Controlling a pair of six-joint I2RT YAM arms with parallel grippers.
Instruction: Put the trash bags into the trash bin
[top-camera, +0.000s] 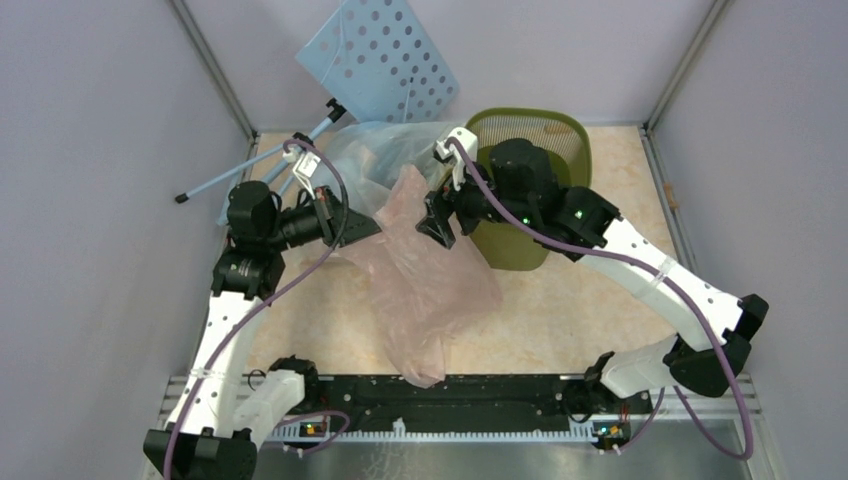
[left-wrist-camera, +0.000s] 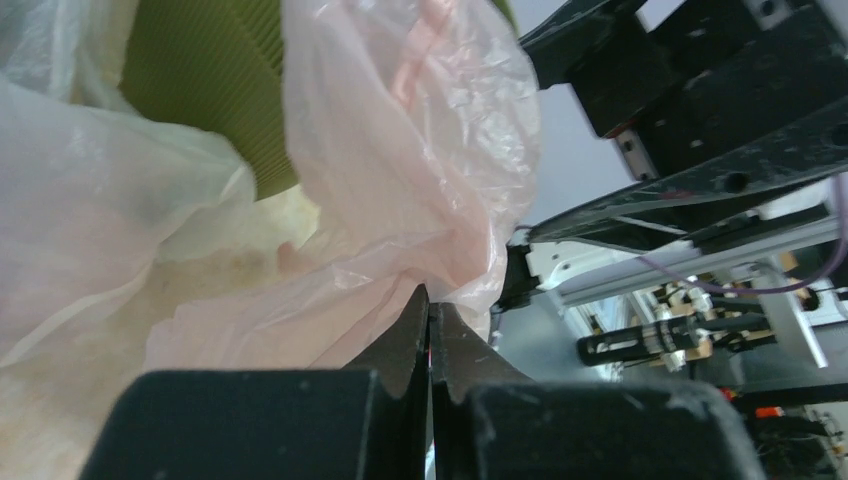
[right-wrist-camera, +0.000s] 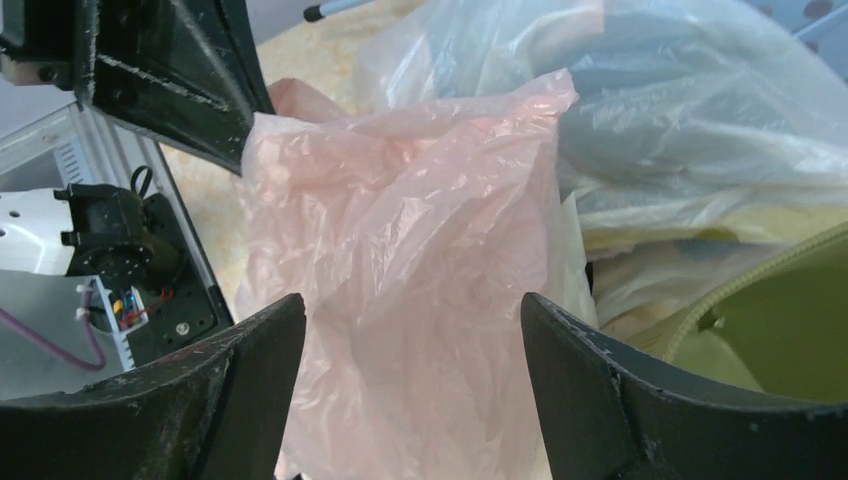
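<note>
A pale pink trash bag (top-camera: 420, 270) hangs crumpled between my two grippers and trails down to the table's near edge. My left gripper (top-camera: 365, 228) is shut on its left edge; in the left wrist view the jaws (left-wrist-camera: 430, 295) are closed with pink film (left-wrist-camera: 400, 130) pinched at the tips. My right gripper (top-camera: 437, 222) is open at the bag's upper right, and the pink bag (right-wrist-camera: 400, 230) fills the gap ahead of its fingertips (right-wrist-camera: 413, 305). The olive-green trash bin (top-camera: 545, 135) stands behind the right gripper. A clear-whitish bag (top-camera: 385, 150) lies left of the bin.
A blue perforated board (top-camera: 385, 55) on thin blue legs leans at the back left. The clear and yellowish bags (right-wrist-camera: 680, 110) pile against the bin's wall (right-wrist-camera: 780, 320). Grey walls close in both sides. The black rail (top-camera: 450, 395) runs along the near edge.
</note>
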